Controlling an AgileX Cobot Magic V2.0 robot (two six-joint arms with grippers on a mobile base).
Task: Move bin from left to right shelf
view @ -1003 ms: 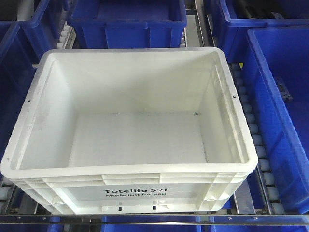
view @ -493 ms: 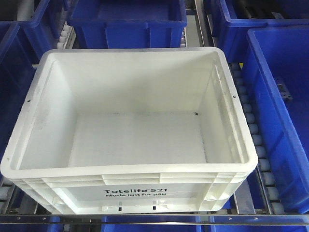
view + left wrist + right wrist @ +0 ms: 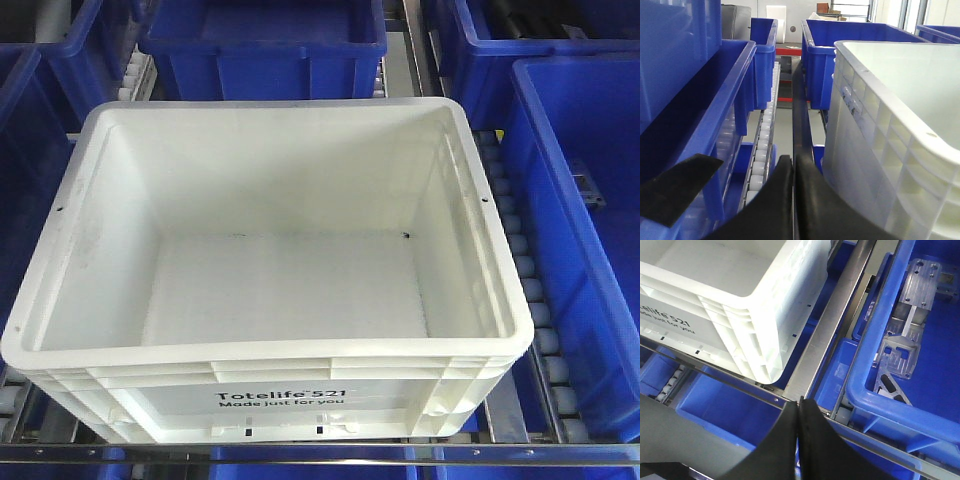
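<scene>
- One bin (image 3: 270,270), a white rectangular plastic tote with a ribbed rim and smooth empty interior, sat on the roller shelf; black print "Totelife 521 Made just for you" marked its near side.
- Five blue bins (image 3: 575,230) of glossy plastic ringed it in the front view.
- Two grippers were visible, each of black curved fingers pressed together, pinching nothing.
- The left gripper (image 3: 794,165) had the bin's gridded wall just to its right and a row of white rollers (image 3: 761,150) to its left.
- The right gripper (image 3: 799,407) hung below the bin's corner, near a metal rail (image 3: 832,325); metal brackets (image 3: 905,335) lay in the blue bin on its right.
</scene>
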